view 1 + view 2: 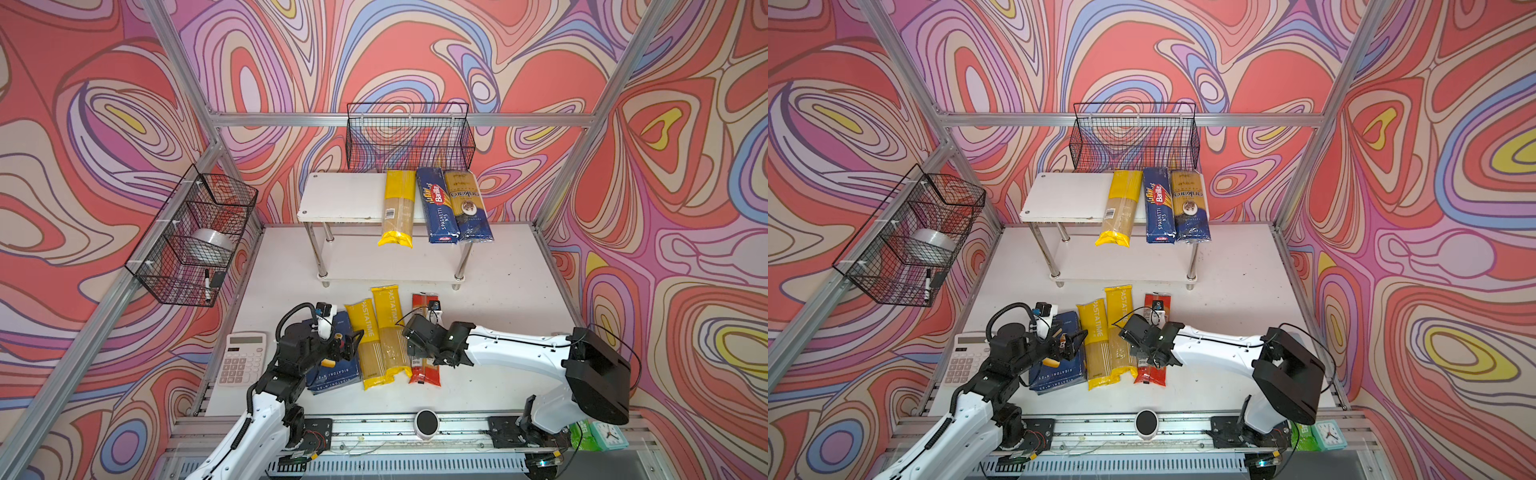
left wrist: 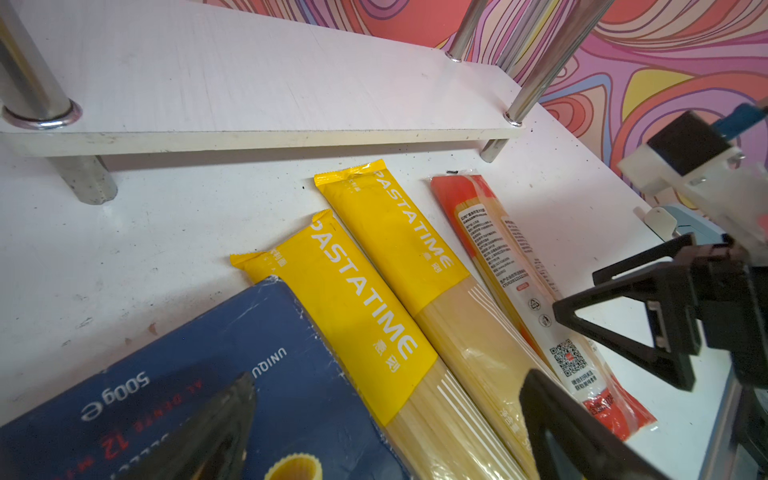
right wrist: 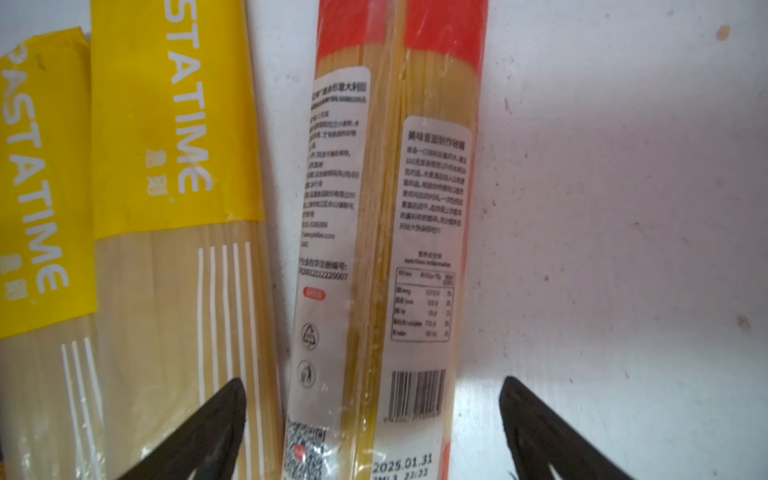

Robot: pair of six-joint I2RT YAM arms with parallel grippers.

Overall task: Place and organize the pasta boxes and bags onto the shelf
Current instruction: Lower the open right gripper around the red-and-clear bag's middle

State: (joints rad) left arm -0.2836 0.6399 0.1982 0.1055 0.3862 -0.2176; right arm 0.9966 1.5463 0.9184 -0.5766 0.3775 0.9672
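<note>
On the top board of the shelf (image 1: pixel 340 199) lie a yellow bag (image 1: pixel 399 208), the narrow Barilla spaghetti box (image 1: pixel 437 208) and a gold-and-navy bag (image 1: pixel 465 203). On the table in front lie the wide rigatoni box (image 1: pixel 332 376), two yellow PASTATIME bags (image 1: pixel 365 345) (image 1: pixel 388 328) and a red bag (image 1: pixel 424 374). My left gripper (image 2: pixel 390 376) hangs open over the edge of the rigatoni box (image 2: pixel 187 374) and the nearer yellow bag (image 2: pixel 353 299). My right gripper (image 3: pixel 372 379) is open, its fingers on either side of the red bag (image 3: pixel 386 187), holding nothing.
A white calculator (image 1: pixel 243 359) lies left of the rigatoni box. Black wire baskets hang on the back wall (image 1: pixel 409 137) and the left wall (image 1: pixel 191 237). A round black-and-white device (image 1: pixel 427 424) sits on the front rail. A small clock (image 1: pixel 609 435) stands front right.
</note>
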